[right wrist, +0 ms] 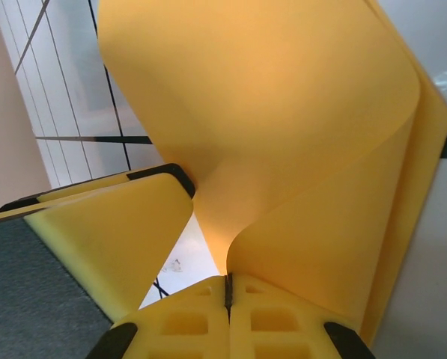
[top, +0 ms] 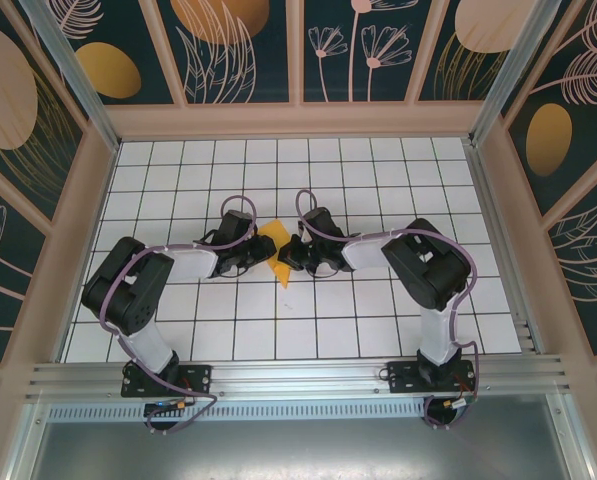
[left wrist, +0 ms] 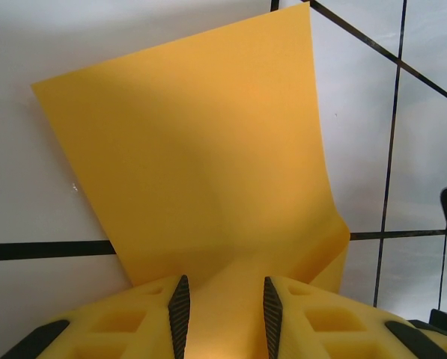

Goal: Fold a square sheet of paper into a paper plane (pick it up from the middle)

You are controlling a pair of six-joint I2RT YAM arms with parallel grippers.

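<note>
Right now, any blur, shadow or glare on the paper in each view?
Left wrist: the square sheet of paper is sharp, with a soft shadow across its middle. Right wrist: shaded inside its curl, no glare. Top external: even light, sheet tiny.

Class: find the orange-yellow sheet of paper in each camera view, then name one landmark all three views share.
Top external: sheet of paper at the centre of the table.
Left wrist: centre, above the left fingers.
Right wrist: upper right, curling from the shut right fingers.
Shared landmark: the table's black grid lines.
</note>
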